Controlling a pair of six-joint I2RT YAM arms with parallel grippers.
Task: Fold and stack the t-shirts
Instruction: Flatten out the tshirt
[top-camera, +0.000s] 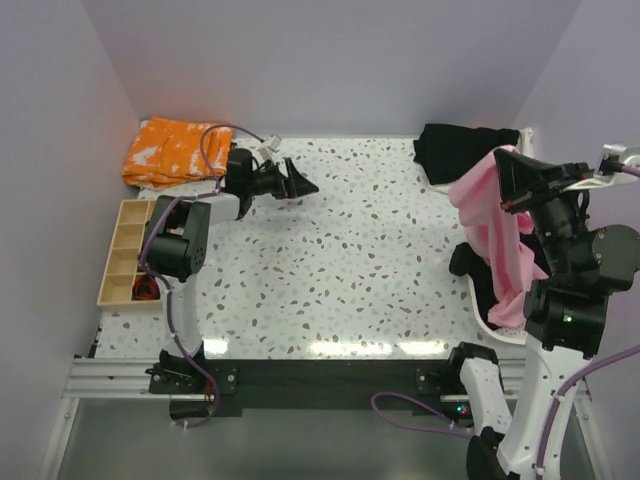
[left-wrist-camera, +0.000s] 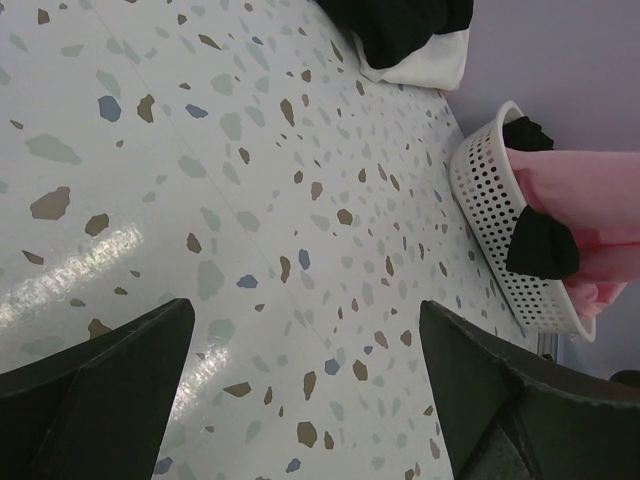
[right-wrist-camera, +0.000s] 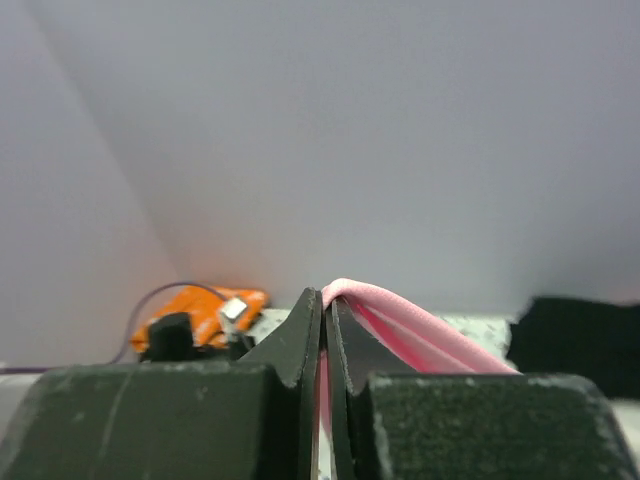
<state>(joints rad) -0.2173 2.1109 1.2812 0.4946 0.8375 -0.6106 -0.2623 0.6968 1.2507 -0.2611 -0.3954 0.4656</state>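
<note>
**Clerk:** Grippers, how many, and in what state?

**Keeper:** Two. The left gripper (top-camera: 300, 183) has its fingers spread wide with nothing between them, above the far middle part of the speckled white table (top-camera: 340, 270). The right gripper (right-wrist-camera: 325, 300) is raised at the right edge, its fingers pinched tight on a fold of the light pink fabric t-shirt (top-camera: 492, 225).

**Clerk:** Pink shirts?

**Keeper:** One. It hangs from that gripper and drapes down into the white perforated plastic basket (left-wrist-camera: 490, 215) at the table's right side.

**Clerk:** Other shirts?

**Keeper:** There is one folded black t-shirt (top-camera: 462, 148) in the far-right corner, lying on one off-white t-shirt (left-wrist-camera: 435, 65) whose edge shows beneath it. One bunch of black fabric (left-wrist-camera: 540, 245) spills over the basket rim, beside the pink cloth. How many garments it makes I cannot tell.

**Clerk:** Sundries?

**Keeper:** One orange-and-white patterned cloth (top-camera: 172, 150) is bundled in the far-left corner. One divided wooden tray (top-camera: 135, 203) sits along the left edge, just in front of that cloth.
</note>
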